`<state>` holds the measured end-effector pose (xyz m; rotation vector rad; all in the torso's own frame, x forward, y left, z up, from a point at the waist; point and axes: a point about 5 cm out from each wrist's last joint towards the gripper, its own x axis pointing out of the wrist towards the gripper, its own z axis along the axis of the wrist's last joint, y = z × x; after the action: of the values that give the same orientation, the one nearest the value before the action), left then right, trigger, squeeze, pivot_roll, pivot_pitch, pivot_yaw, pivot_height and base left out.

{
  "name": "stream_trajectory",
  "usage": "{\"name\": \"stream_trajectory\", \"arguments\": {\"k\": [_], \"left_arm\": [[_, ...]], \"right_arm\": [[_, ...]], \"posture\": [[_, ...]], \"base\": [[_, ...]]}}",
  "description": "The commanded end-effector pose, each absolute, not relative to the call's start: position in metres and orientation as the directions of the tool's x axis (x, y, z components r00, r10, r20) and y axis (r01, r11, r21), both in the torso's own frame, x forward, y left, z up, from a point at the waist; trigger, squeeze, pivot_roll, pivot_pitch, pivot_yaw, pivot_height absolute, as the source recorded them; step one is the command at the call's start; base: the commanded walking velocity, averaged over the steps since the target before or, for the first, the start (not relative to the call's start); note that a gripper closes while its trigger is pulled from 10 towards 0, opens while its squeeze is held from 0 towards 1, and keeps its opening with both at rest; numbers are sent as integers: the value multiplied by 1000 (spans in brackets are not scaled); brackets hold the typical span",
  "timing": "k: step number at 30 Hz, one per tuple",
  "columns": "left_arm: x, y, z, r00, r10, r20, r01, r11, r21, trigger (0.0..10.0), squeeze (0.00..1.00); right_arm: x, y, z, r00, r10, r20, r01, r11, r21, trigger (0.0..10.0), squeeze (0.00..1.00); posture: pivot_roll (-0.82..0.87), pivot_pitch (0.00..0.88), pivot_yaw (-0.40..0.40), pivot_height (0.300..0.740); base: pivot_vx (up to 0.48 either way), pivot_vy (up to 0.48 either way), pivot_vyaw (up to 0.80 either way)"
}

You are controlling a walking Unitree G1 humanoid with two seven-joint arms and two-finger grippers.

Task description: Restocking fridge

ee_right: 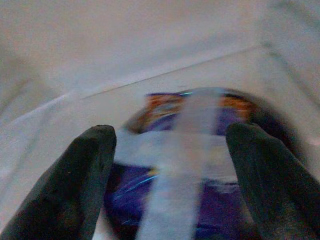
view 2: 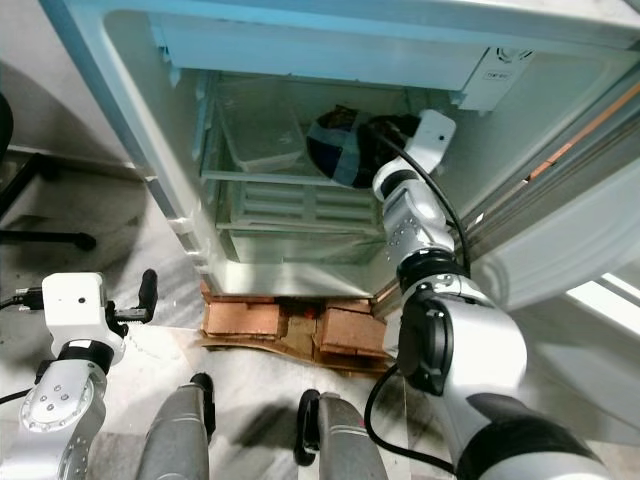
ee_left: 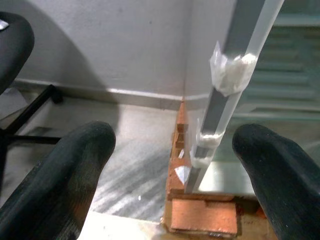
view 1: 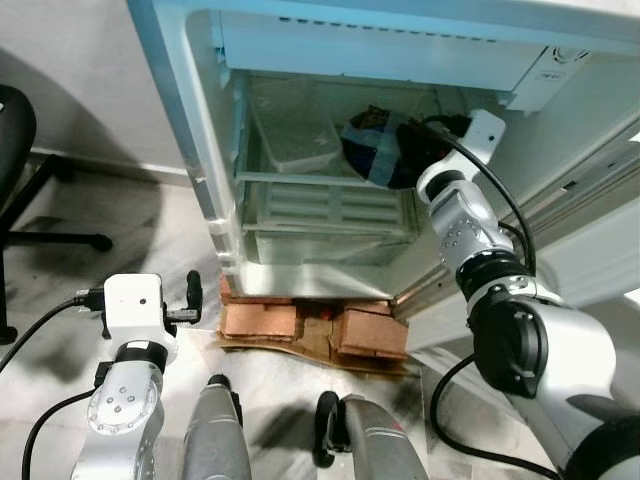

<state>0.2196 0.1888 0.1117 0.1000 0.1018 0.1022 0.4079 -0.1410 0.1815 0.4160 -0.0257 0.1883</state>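
Right claw (ee_right: 170, 165) reaches deep into the open fridge (view 1: 190, 120), fingers spread wide. The dark purple packet (ee_right: 200, 150) lies just ahead of it, between the fingertips but apart from both; contact cannot be confirmed, wrist view blurred. Packet sits on the upper glass shelf (view 1: 300, 178), right side, beside a clear lidded container (view 1: 295, 130) to its left. Long axis seems to run across the claw's opening. Right arm is far nearer the packet. Left claw (view 1: 192, 300) hangs low outside the fridge, fingers wide, holding nothing, near the bricks (view 1: 262, 320) propping the cabinet. An office chair (view 1: 20, 130) stands far left.
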Motion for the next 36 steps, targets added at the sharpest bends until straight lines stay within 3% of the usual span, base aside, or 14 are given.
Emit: {"name": "stream_trajectory", "arguments": {"k": [1, 9, 21, 25, 26, 27, 32, 36], "left_arm": [[216, 191, 103, 985, 111, -130, -97, 989, 114, 10000, 0], [217, 189, 101, 987, 112, -119, -99, 989, 109, 10000, 0], [220, 186, 96, 992, 57, -116, -42, 991, 126, 10000, 0], [224, 182, 89, 991, 24, -135, -7, 992, 129, 10000, 0], [229, 179, 89, 992, 16, -127, -1, 992, 123, 10000, 0], [231, 178, 90, 993, 14, -121, 1, 993, 121, 10000, 0], [238, 174, 90, 994, 16, -104, -5, 994, 109, 10000, 0], [242, 175, 88, 995, 27, -101, -17, 995, 96, 10000, 0]], "right_arm": [[404, -141, 174, 970, 234, 63, -241, 902, 358, 10000, 1000], [390, -136, 168, 895, 417, 161, -447, 829, 337, 10000, 1000], [348, -131, 151, 870, 466, 160, -491, 843, 220, 10000, 1000], [316, -128, 142, 863, 485, 140, -503, 850, 155, 10000, 980], [304, -127, 136, 864, 487, 127, -501, 858, 112, 10000, 553], [299, -128, 134, 872, 474, 122, -486, 868, 102, 10000, 0], [288, -134, 125, 910, 397, 123, -403, 915, 25, 10000, 0], [276, -146, 109, 962, 259, 86, -263, 964, 39, 10000, 0]], "posture": [[260, 216, -97, 740], [244, 197, -98, 740], [176, 137, -60, 740], [150, 114, -52, 740], [144, 101, -55, 740], [144, 97, -56, 740], [137, 66, -57, 740], [123, 33, -48, 740]], "base": [[0, 0, 0], [0, 0, 0], [0, 0, 0], [0, 0, 0], [0, 0, 0], [-247, 0, 0], [-257, 0, 0], [-289, 0, 0]]}}
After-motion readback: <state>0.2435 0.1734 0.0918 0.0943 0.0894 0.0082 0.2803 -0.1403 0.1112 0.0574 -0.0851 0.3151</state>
